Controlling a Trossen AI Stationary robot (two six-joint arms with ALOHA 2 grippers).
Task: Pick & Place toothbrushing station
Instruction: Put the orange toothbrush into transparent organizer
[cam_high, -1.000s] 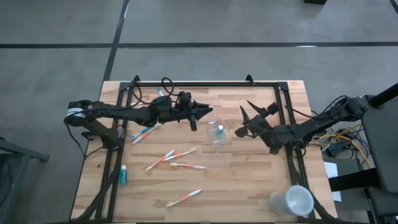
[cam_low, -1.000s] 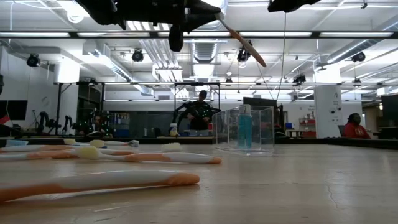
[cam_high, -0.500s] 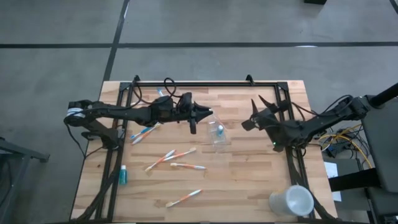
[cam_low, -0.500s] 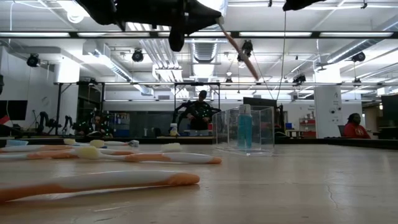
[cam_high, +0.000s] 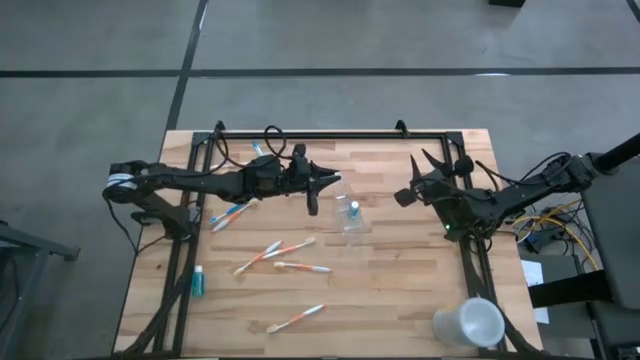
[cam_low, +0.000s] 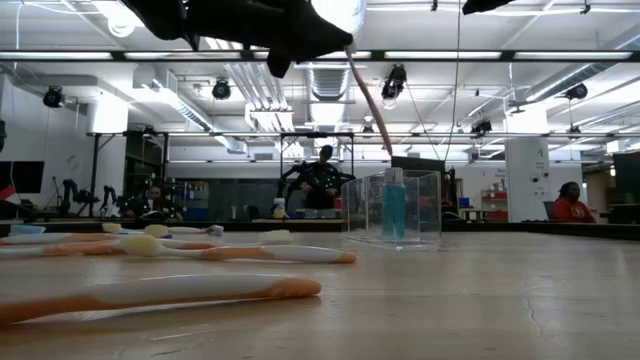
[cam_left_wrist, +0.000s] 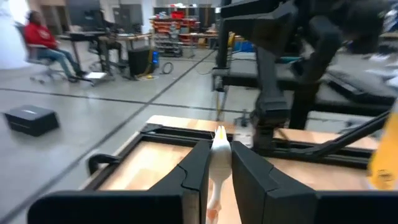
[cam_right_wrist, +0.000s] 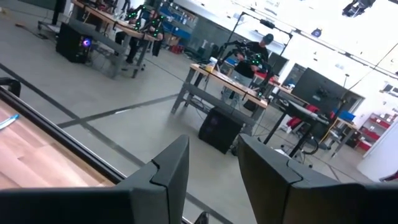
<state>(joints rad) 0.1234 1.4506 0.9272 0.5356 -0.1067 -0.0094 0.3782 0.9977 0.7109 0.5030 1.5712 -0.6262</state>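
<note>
**Carrying a Toothbrush Toward the Clear Cup**

Holding the left gripper (cam_high: 325, 183) above the table, I have its fingers clamped on a toothbrush (cam_low: 368, 98), whose white handle shows pinched between them in the left wrist view. The brush hangs tilted, its free end pointing down toward the clear cup (cam_high: 351, 214) just beside the gripper. I judge this angle suits dropping the brush in upright. The cup stands near mid-table and already holds a blue tube (cam_low: 394, 207).

The right gripper (cam_high: 437, 162) waits aloft on the right side of the table, well apart from the cup, its fingers parted around nothing.

Four toothbrushes (cam_high: 272, 254) lie loose on the table's left half, with three more (cam_high: 230, 214) beside the left arm. A second blue tube (cam_high: 198, 281) lies near the left edge. A large white cup (cam_high: 468, 324) sits at the near right corner.

The surface is a pale wooden table (cam_high: 400, 290) inside a black frame. Beyond it is a lit workshop with benches; a seated person (cam_low: 322, 184) shows far behind.
</note>
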